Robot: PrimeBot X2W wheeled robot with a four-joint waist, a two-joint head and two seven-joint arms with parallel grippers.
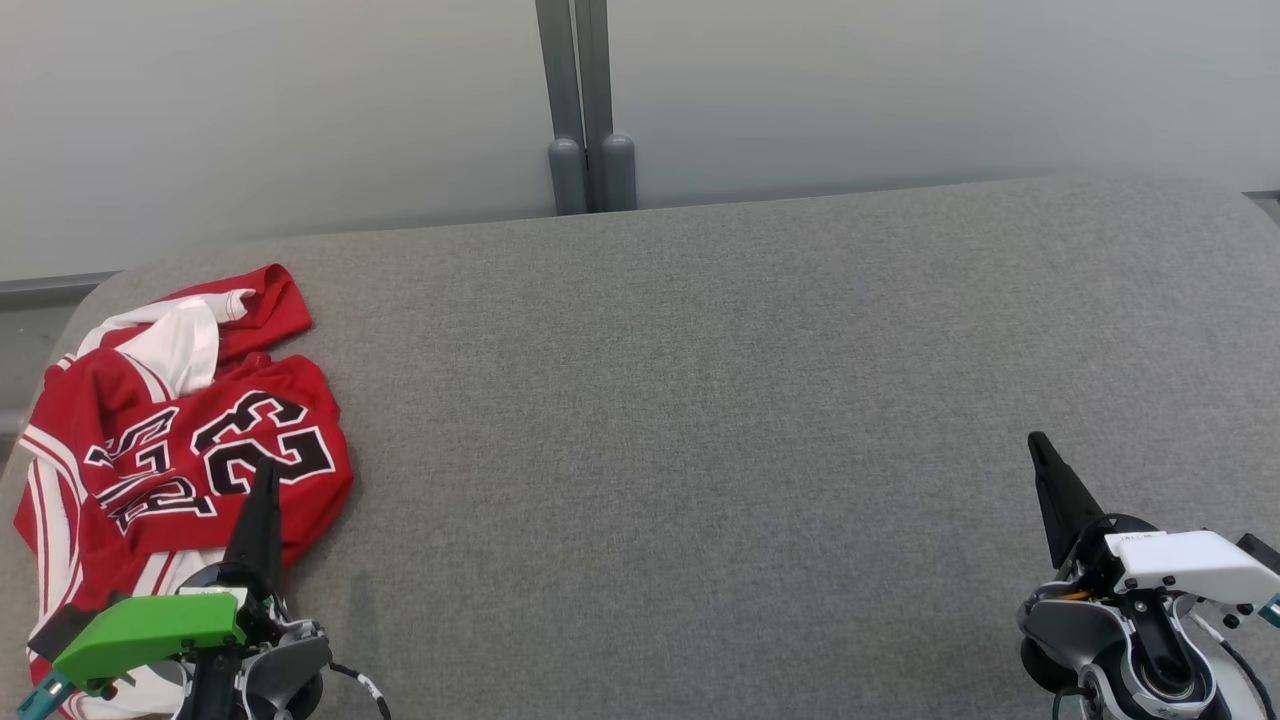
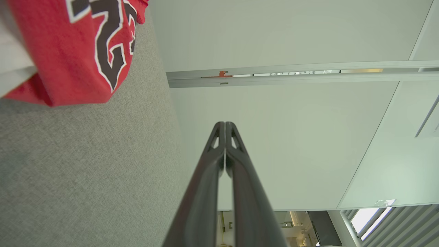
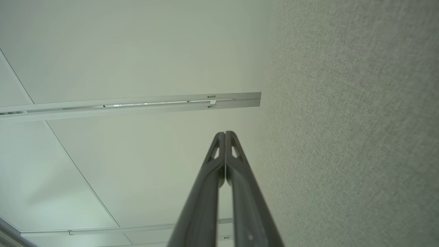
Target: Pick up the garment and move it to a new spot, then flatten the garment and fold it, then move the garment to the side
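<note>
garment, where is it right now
In the head view the garment lies crumpled at the left end of the grey padded surface, beside the left gripper and far from the right gripper.

You are seeing the jersey [image 1: 150, 420] reaching down to about the bottom edge of the head view, with the left gripper [image 1: 266, 470] covering part of its lower half. Folds are hiding some of its lettering. In the left wrist view the jersey [image 2: 61, 55] is spilling past the top and left edges, its white part blurring. The bottom edge of the head view is cutting off the right gripper [image 1: 1038, 445] at its wrist.
</note>
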